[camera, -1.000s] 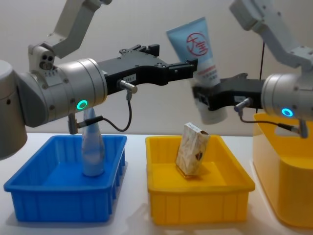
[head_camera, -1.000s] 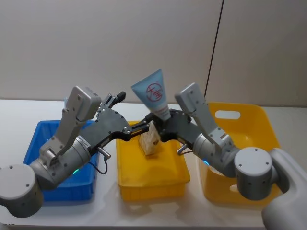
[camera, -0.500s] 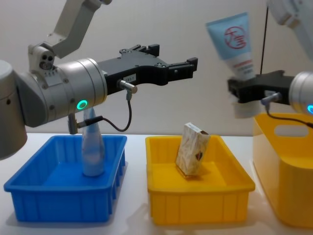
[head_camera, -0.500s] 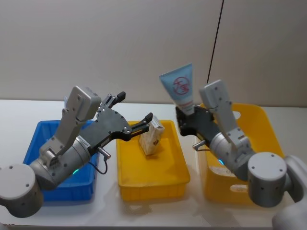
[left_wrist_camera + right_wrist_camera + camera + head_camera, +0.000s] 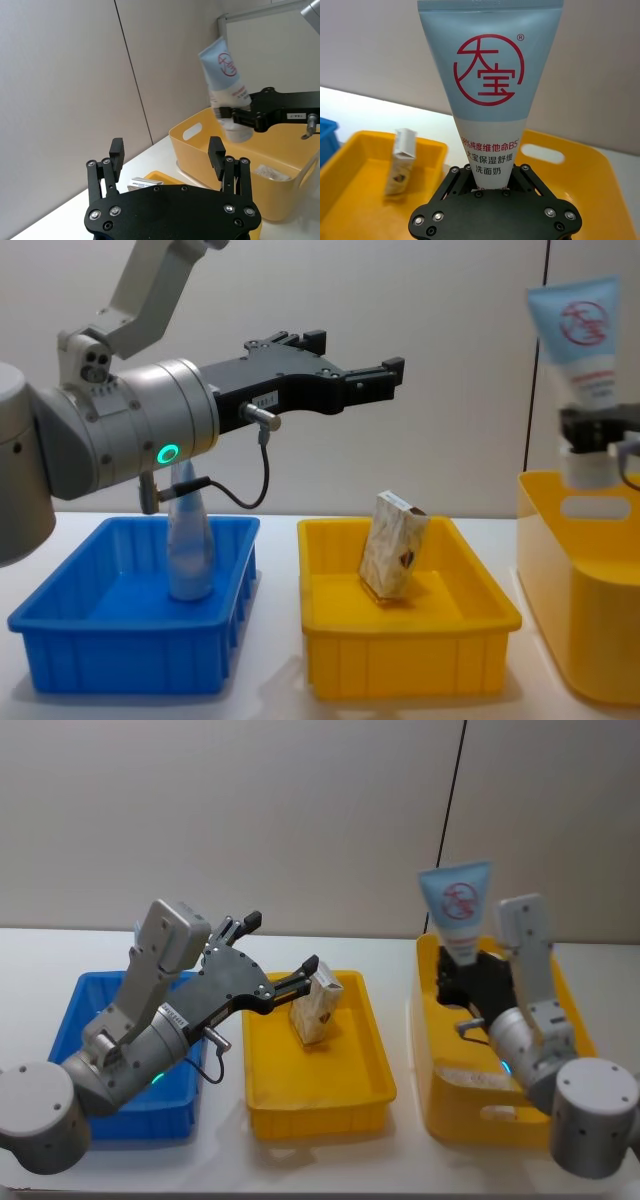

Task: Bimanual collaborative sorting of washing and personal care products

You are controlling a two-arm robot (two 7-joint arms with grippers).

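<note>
Now the right gripper (image 5: 492,182) is clamped on the cap end of a tube (image 5: 457,912) and holds it upright over the deep bin (image 5: 500,1115) — long axis close to vertical, flat crimped end up, cap end pointing down into the bin. So the coming move looks like a plain lowering or release: the bin's floor lies directly beneath the tube, and the right arm is the only one close to it. A small packet-like thing on the bin's floor shows in the left wrist view; what it is I cannot tell.

Left of the bin, one carton (image 5: 315,1008) stands tilted in the yellow tray (image 5: 318,1095). The left gripper (image 5: 283,955) hangs above that tray — fingers spread, holding nothing — a little to the carton's left and well apart from the tube.

Farther left of the bin, the blue tray (image 5: 130,640) holds a bottle (image 5: 188,545) standing upright.

Count: one tube, one bottle, one carton, two shallow trays, one deep bin.
</note>
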